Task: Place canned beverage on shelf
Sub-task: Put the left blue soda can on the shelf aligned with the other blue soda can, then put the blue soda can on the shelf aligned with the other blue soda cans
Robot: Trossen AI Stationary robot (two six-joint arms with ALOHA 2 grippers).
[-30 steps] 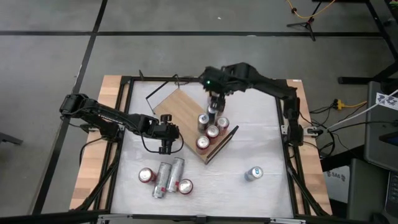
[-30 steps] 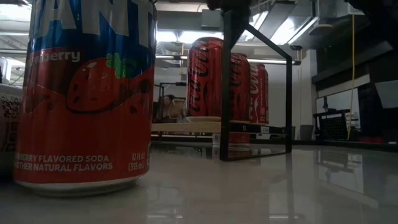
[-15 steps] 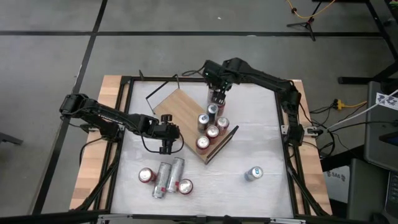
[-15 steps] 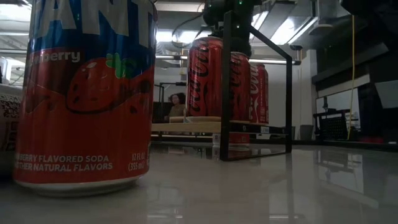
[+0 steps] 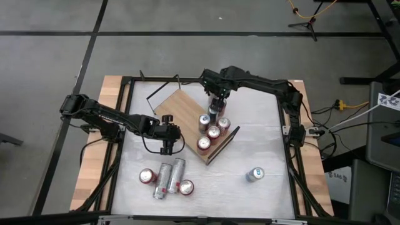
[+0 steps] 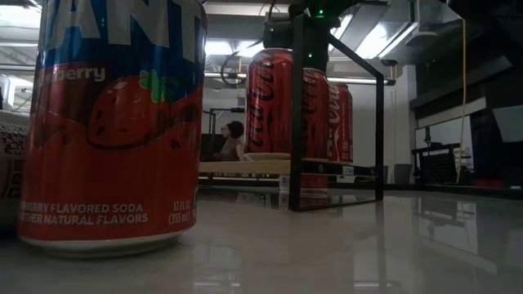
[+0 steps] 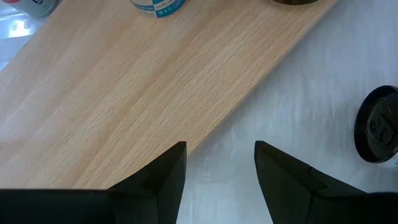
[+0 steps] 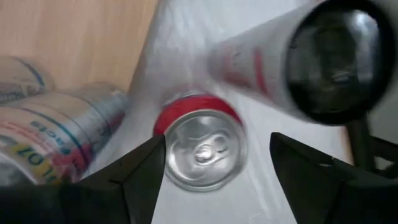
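R claw (image 5: 217,104) hangs wide open, nothing held, w/ a red-rimmed upright can (image 8: 200,145) right below, between its fingers (image 8: 139,169). That can stands on the white bench just behind a cluster of 5 cans on the shelf (image 5: 181,109). Beyond, a lone can (image 5: 254,174) on the white bench (image 5: 262,137), well apart. L claw (image 7: 219,163) also open and empty, at the shelf's near edge; 4 more cans (image 5: 166,178) lie/stand on the bench nearer the front.
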